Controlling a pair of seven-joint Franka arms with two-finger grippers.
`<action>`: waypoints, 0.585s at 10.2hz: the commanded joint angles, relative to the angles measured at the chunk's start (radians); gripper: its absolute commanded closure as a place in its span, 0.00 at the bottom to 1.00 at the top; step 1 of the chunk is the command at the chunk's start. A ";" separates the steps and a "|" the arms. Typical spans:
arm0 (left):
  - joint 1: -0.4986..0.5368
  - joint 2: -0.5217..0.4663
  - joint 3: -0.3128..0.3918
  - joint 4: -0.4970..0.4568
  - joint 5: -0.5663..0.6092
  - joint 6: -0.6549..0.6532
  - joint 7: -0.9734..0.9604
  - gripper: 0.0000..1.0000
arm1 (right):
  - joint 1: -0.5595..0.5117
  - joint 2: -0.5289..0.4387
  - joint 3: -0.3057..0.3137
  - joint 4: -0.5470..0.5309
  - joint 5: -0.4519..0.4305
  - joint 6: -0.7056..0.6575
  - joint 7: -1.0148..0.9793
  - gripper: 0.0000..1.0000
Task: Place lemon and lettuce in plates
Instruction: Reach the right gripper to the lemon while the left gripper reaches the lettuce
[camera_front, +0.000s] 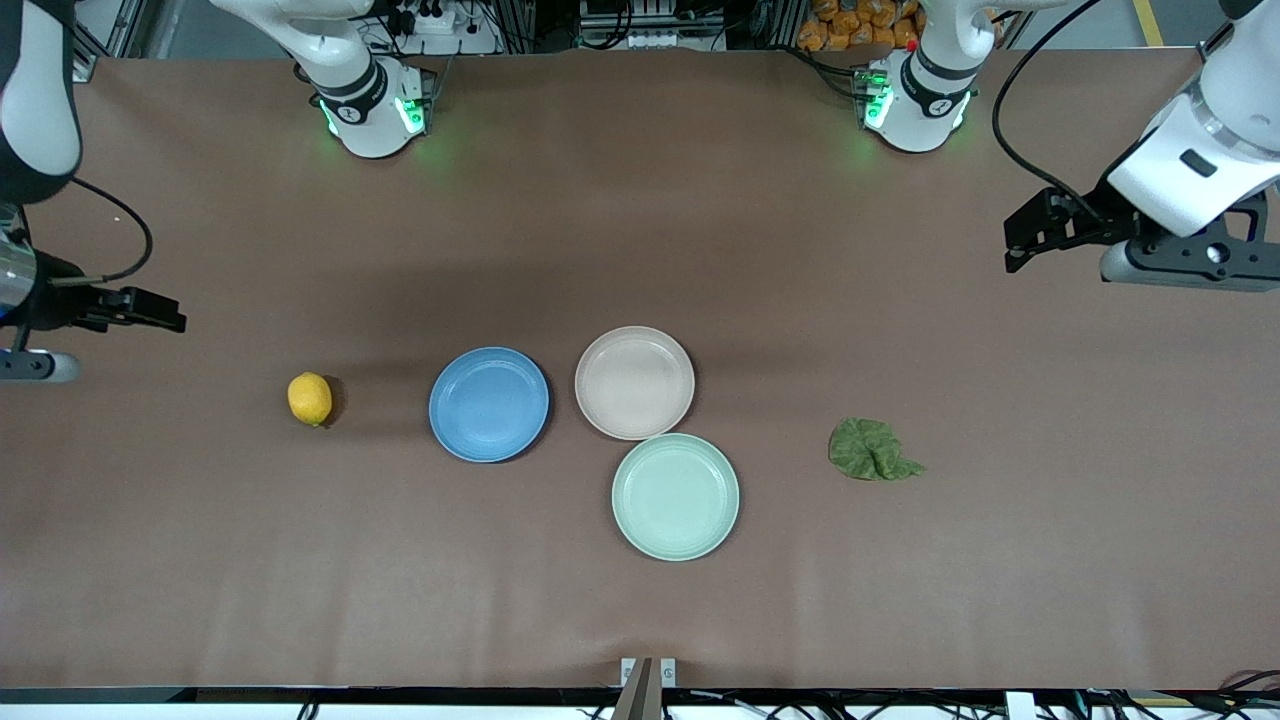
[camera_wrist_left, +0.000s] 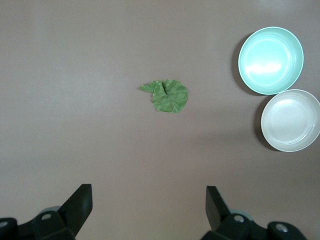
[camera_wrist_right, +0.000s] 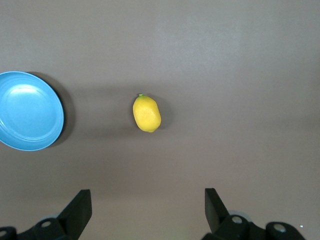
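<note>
Grippers first: the left gripper (camera_wrist_left: 147, 210) hangs with its fingers spread wide and nothing between them, high over bare table at the left arm's end. The right gripper (camera_wrist_right: 147, 210) is likewise wide and empty, up over bare table at the right arm's end. Neither touches anything; both arms are moving.

Outward from the left gripper, the lettuce (camera_front: 872, 450) lies flat on the brown table (camera_front: 640, 200), well apart from any plate, toward the left arm's end. The mint-green plate (camera_front: 676, 496) is the closest dish to it and lies nearest the front camera of the three dishes.

Outward from the right gripper, the lemon (camera_front: 310, 398) rests on the table toward the right arm's end, near the blue plate (camera_front: 489, 404) but clear of it.

The beige-pink plate (camera_front: 635, 382) sits beside the blue one, toward the left arm's end, and just touches or nearly touches the mint-green plate's rim. All three dishes hold nothing.

Finding: no part of the task is done. Both items remain to be picked up and set down, each in a plate. In my judgement the lemon suits the right arm and the blue plate, the lettuce the left arm and the beige-pink plate. The flat leaf may prove awkward to pinch off the table.
</note>
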 joint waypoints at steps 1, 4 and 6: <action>-0.002 0.047 0.002 0.001 -0.023 0.035 0.014 0.00 | -0.018 0.020 0.009 0.005 0.001 0.038 0.001 0.00; -0.003 0.088 0.002 0.001 -0.024 0.078 0.014 0.00 | -0.031 0.046 0.009 0.008 0.000 0.064 -0.001 0.00; -0.005 0.130 0.002 0.001 -0.020 0.087 0.014 0.00 | -0.029 0.056 0.009 0.006 0.003 0.067 0.001 0.00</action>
